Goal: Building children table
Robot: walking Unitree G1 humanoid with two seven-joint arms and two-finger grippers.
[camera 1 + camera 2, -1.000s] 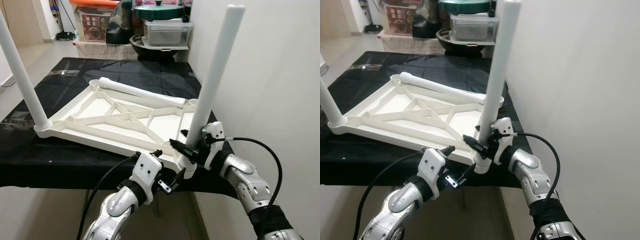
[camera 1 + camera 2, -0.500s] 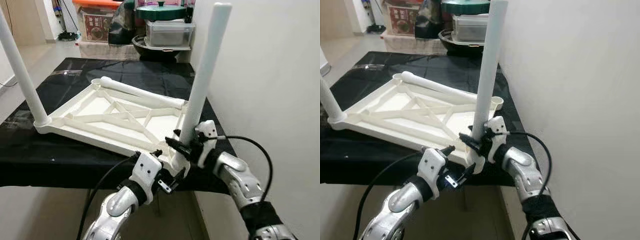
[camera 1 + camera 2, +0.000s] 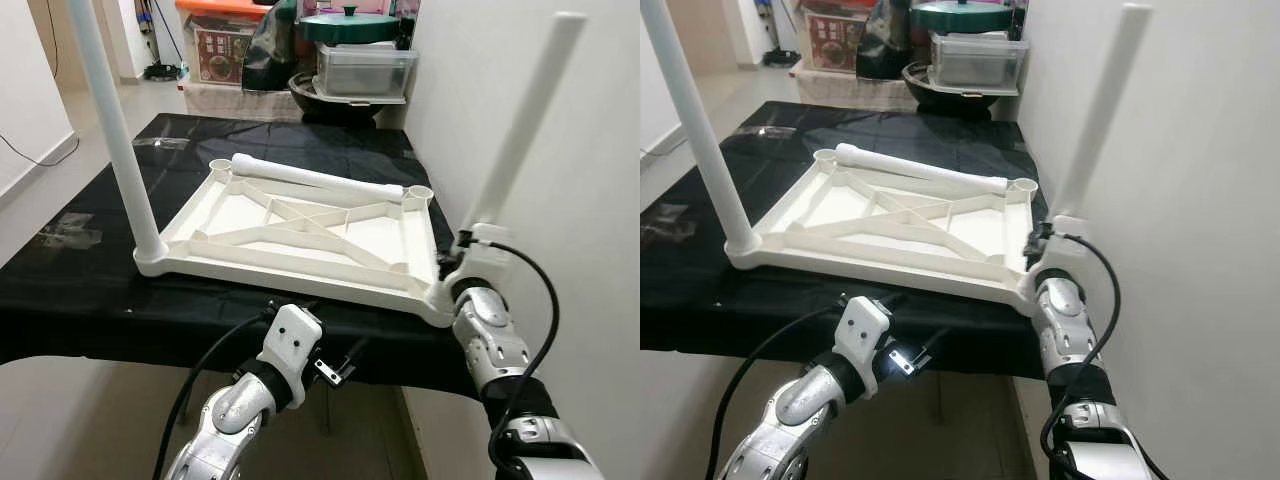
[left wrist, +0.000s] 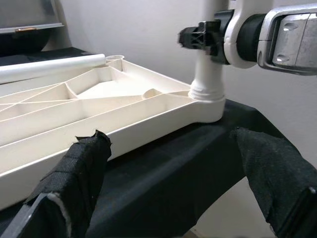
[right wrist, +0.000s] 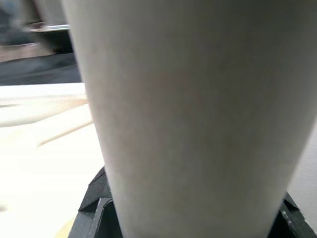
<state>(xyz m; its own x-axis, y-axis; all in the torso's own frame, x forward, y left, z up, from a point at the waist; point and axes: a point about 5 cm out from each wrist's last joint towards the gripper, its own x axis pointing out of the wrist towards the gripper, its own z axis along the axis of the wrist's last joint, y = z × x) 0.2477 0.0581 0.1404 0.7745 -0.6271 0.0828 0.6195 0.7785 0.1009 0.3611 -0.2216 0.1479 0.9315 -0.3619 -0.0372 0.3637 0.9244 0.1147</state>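
An upturned white table top (image 3: 300, 225) lies on the black-covered table (image 3: 90, 300). One white leg (image 3: 110, 130) stands in its near left corner. Another leg (image 3: 520, 120) rises from the near right corner, leaning right, and my right gripper (image 3: 463, 243) is shut on its base. In the right wrist view that leg (image 5: 188, 99) sits close between the black fingers (image 5: 96, 198). A loose leg (image 3: 310, 178) lies along the far edge between two empty sockets (image 3: 419, 190). My left gripper (image 3: 345, 358) is held open in front of the table's front edge, its padded fingers (image 4: 84, 163) spread wide.
A white wall (image 3: 590, 260) runs close along the right side of the table. Behind the table stand a green-lidded pot (image 3: 348, 25), a clear box (image 3: 362, 70) and a cardboard carton (image 3: 222, 45). Bare floor (image 3: 60, 130) lies to the left.
The camera has shifted, so the table top sits further right in view. My right forearm has swung from the right side to under the corner, still holding the leg. The left gripper is unchanged.
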